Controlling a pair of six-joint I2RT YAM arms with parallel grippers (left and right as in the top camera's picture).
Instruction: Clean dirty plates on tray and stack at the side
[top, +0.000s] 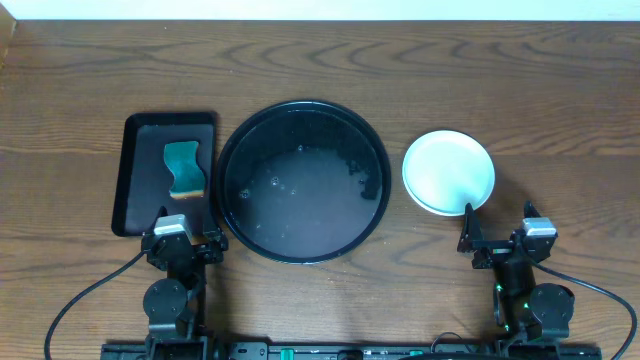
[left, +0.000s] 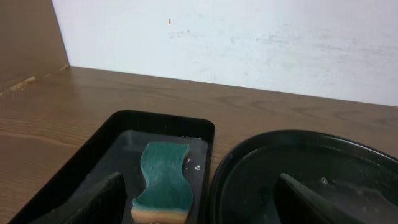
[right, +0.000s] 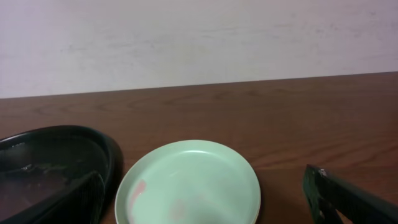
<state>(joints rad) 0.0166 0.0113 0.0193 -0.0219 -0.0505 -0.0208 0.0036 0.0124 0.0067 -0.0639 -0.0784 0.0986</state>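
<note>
My right gripper (right: 202, 186) wide open, empty. Mint plate (top: 448, 172) sits on surface (top: 560, 120) just ahead, beside round tray (top: 303, 103). Light, stiff plastic, likely wet-slick; I'd pinch the near rim.

The round tray (top: 330, 130) sits mid-table before me on the tabletop (top: 300, 60). Just to its left lies the rectangular tray (top: 140, 190), the two rims all but touching, and the sponge (top: 184, 168) lies inside that one, towards its right side. To the right of the round tray, a little apart from it, a plate (top: 448, 172) rests on the bare wood. It may be a stack, though from above I cannot tell. My left gripper (top: 186, 243) sits at the near edge where the two trays meet, and my right gripper (top: 497, 245) is just on the near side of the plate.
</note>
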